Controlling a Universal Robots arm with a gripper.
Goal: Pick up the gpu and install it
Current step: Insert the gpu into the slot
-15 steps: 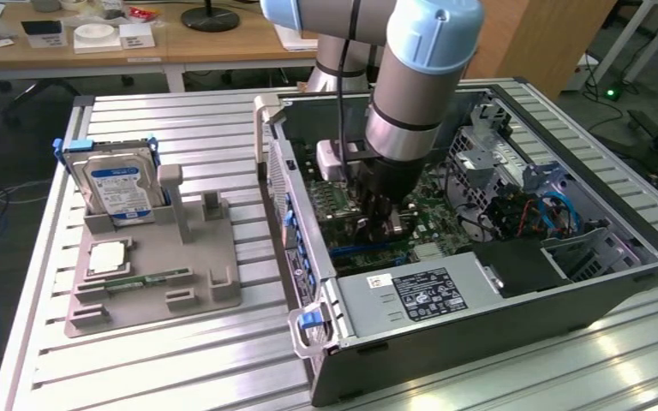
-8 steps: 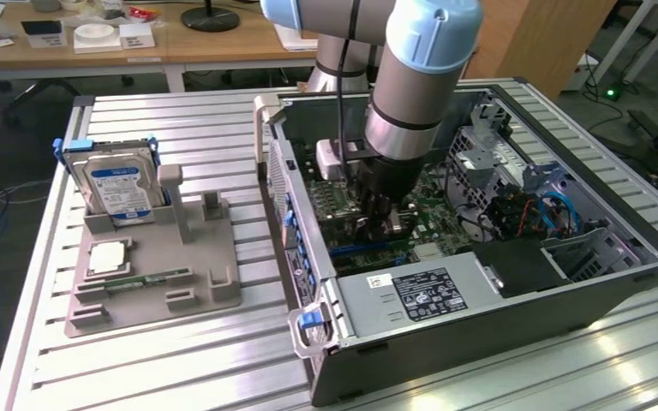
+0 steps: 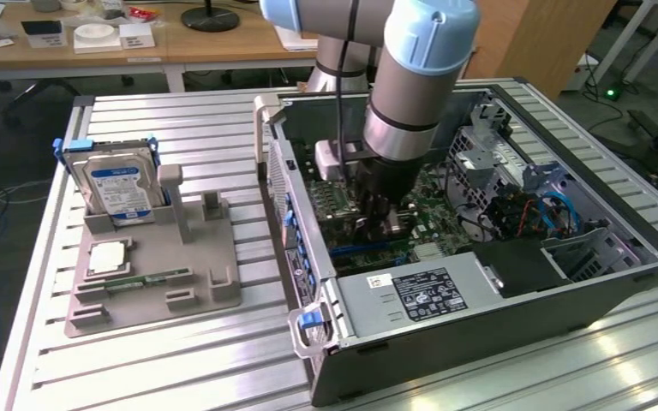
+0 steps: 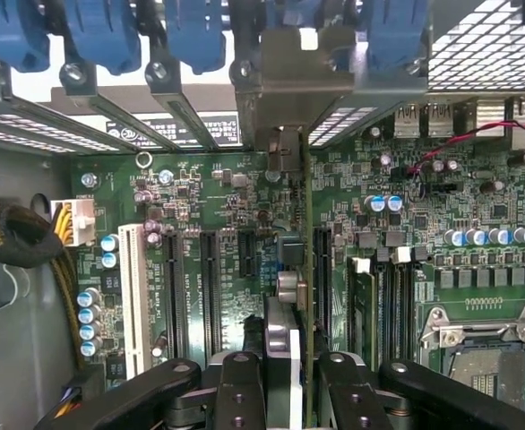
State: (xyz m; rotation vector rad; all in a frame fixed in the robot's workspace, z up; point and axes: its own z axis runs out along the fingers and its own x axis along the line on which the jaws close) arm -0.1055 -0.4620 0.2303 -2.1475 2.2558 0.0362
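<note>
Green-edged gpu (image 4: 304,296) stands on edge, clamped between the partly closed pincer (image 4: 291,381) fingers, inside the computer case (image 3: 603,291). Its long axis parallels the motherboard (image 4: 209,224) slots, bracket toward the case's rear openings.

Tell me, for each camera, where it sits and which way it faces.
Exterior view: off the arm, above one table corner, looking down at the open computer case; arm and gripper show inside.
Wrist view: on the wrist, facing down the gripper at the motherboard; the gpu stands edge-on.
Shared: gripper and motherboard.
</note>
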